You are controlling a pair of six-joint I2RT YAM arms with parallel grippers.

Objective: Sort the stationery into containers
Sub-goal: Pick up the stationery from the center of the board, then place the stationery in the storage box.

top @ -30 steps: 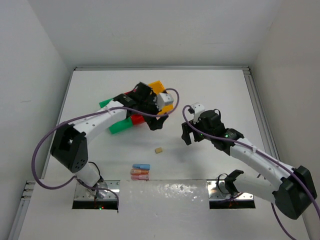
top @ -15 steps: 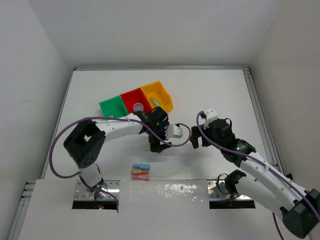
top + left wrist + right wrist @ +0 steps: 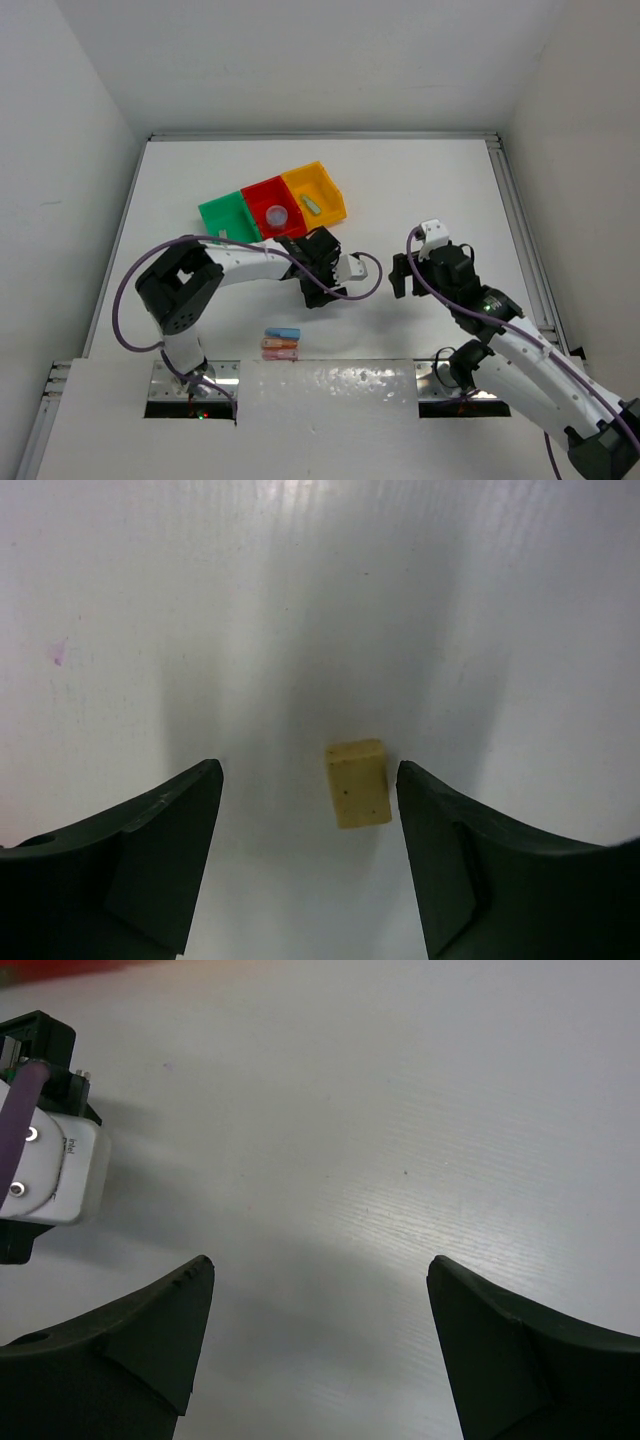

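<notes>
The left gripper (image 3: 308, 776) points down at the table (image 3: 300, 580) with its two fingers spread. A beige eraser (image 3: 358, 782) lies flat on the table between them. It is much closer to the finger on the right side of the wrist view than to the other one. A thin strip of table shows on that side too, so neither finger seems to touch it.

From above, this gripper (image 3: 315, 290) stands near the middle of the table, a little toward the near edge, and it hides the eraser.

The right gripper (image 3: 320, 1270) is also spread wide, with only bare table between its fingers. From above it (image 3: 400, 275) is to the right of the left gripper, near it but apart. Its own camera catches the white camera box (image 3: 55, 1175) of the left wrist at the left border.

Beyond the left gripper, toward the far left corner, three bins stand in a joined, slanted row: the green bin (image 3: 228, 215), the red bin (image 3: 262, 196) and the yellow bin (image 3: 325, 180). A round pale roll (image 3: 277, 213) lies in the red bin and a green stick (image 3: 313, 204) in the yellow bin.

Close to the near edge, three short sticks lie side by side: a blue stick (image 3: 282, 332), an orange stick (image 3: 279, 343) and a pink stick (image 3: 279, 353).
</notes>
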